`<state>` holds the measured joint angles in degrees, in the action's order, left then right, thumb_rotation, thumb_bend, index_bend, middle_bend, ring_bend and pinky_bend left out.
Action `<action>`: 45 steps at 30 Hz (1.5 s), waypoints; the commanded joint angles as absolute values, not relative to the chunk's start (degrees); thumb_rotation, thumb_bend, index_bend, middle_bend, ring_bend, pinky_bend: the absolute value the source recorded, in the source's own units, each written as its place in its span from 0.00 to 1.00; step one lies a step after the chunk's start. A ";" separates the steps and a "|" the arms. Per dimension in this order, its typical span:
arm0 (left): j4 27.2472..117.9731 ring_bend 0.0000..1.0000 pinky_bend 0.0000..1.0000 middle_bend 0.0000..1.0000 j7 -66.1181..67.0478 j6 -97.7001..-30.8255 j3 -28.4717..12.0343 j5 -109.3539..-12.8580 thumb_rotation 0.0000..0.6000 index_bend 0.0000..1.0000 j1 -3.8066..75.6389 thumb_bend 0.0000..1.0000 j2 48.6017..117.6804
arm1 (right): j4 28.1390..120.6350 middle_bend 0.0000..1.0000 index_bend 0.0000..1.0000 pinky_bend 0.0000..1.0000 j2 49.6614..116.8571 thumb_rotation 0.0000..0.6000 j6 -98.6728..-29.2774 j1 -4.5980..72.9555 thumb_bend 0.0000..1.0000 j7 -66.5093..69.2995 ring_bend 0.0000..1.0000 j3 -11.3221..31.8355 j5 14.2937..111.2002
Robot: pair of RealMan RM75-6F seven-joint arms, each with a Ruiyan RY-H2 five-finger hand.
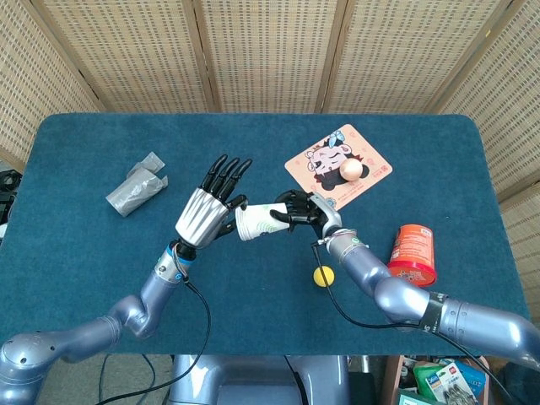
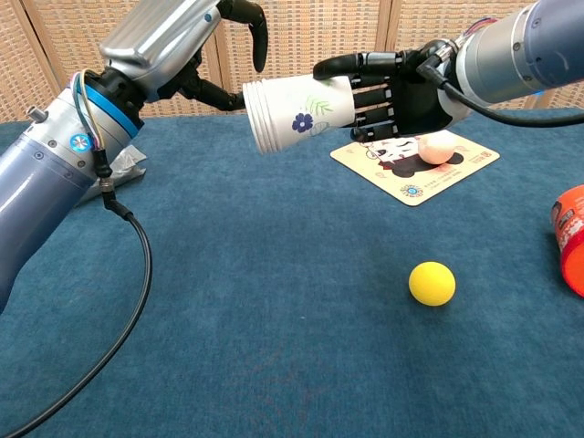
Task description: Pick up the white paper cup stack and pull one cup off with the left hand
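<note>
On the far left of the table (image 1: 76, 253) lies a crumpled grey wrapper (image 1: 135, 187), well apart from the work and playing no part in it.

Next comes the left hand (image 1: 205, 213), raised above the table with its fingers spread and holding nothing. Its fingertips sit right at the open rim of the white paper cup stack (image 2: 297, 111); in the chest view one finger arches over the rim and the thumb reaches in from the side, but I cannot tell whether either actually touches the paper. The spread looks like a set-up for closing around the outermost cup alone.

The stack is held in the air on its side, rim pointing toward the left hand, near the middle of the table. That orientation makes sense: it offers the loose end to the pulling hand while the base stays anchored.

The right hand (image 2: 401, 91) wraps the base end, fingers curled around it, firm enough, I judge, to resist the pull.

Beyond it a cartoon mat (image 1: 338, 166) carries an egg (image 1: 352, 170); a yellow ball (image 1: 323, 276) lies nearer me and an orange can (image 1: 413, 253) further right, all untouched
</note>
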<state>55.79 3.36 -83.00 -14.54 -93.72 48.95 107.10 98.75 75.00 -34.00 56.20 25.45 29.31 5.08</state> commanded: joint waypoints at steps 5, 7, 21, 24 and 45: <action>55.57 0.00 0.00 0.00 3.79 -82.83 -14.43 -93.34 1.00 0.62 49.41 0.42 107.50 | 98.77 0.58 0.55 0.69 74.60 1.00 -33.79 55.98 0.52 25.79 0.48 29.28 5.44; 55.46 0.00 0.00 0.00 3.96 -82.71 -14.35 -93.18 1.00 0.63 49.50 0.44 107.57 | 98.74 0.58 0.55 0.69 74.44 1.00 -33.66 55.87 0.52 25.90 0.48 29.20 5.51; 54.77 0.00 0.00 0.00 3.38 -83.90 -14.71 -92.14 1.00 0.72 49.69 0.47 107.80 | 97.78 0.58 0.55 0.69 73.65 1.00 -32.92 55.48 0.52 26.54 0.48 28.48 5.88; 54.78 0.00 0.00 0.00 2.94 -84.19 -14.66 -91.90 1.00 0.73 49.33 0.47 107.20 | 97.38 0.58 0.55 0.69 73.27 1.00 -32.46 55.03 0.52 26.86 0.48 28.46 6.19; 58.65 0.00 0.00 0.00 -0.48 -79.73 -6.71 -93.46 1.00 0.74 42.26 0.47 86.43 | 93.14 0.58 0.55 0.69 70.70 1.00 -37.40 52.00 0.52 19.15 0.48 22.22 18.70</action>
